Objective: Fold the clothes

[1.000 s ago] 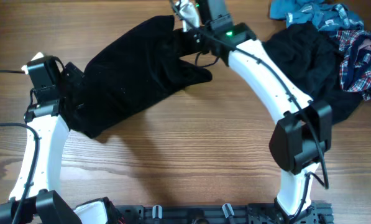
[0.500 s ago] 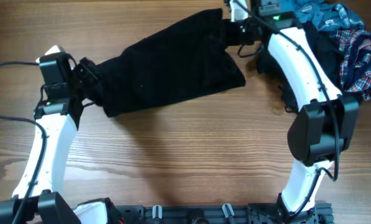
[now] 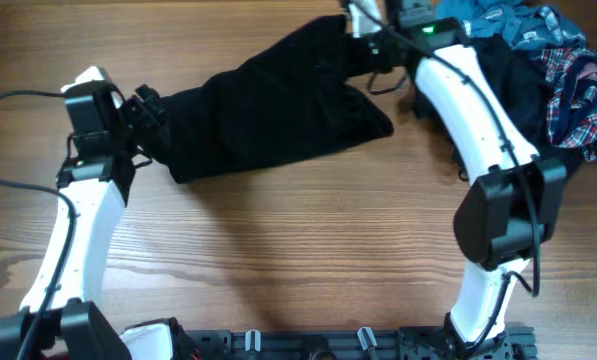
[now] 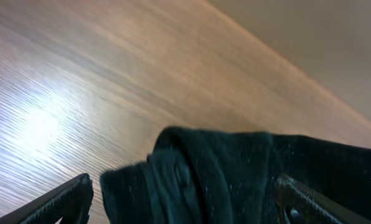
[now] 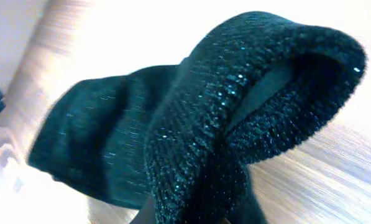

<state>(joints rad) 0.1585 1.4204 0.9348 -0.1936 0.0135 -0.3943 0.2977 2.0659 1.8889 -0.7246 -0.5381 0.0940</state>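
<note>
Clothes [image 3: 518, 60] lie on the far part of the table [image 3: 278, 260]. The largest, a black garment [image 3: 278, 110], is stretched out between the two arms. Its long axis runs on a shallow slant from the left gripper [image 3: 148, 105] at its lower left end up to the right gripper [image 3: 363, 25] at its far right corner. To its right are a second black garment [image 3: 493, 75], a teal-blue one [image 3: 483, 15] and a red-blue plaid one [image 3: 578, 95], heaped together and touching.

One second ago the big garment lay on a steeper slant and further left; now it is drawn longer and flatter, and the right gripper is further right. In the last half second it has barely shifted, while the left fingers have moved wider apart.

From overhead neither grip can be read. The left wrist view shows that arm's fingers [image 4: 64, 202] spread wide, with the bunched end of the cloth on the table between them and a gap beside the finger on the picture's left. The right wrist view shows the knitted cloth raised in a thick fold that hides most of that arm's fingers; they are pressed together on it.
</note>
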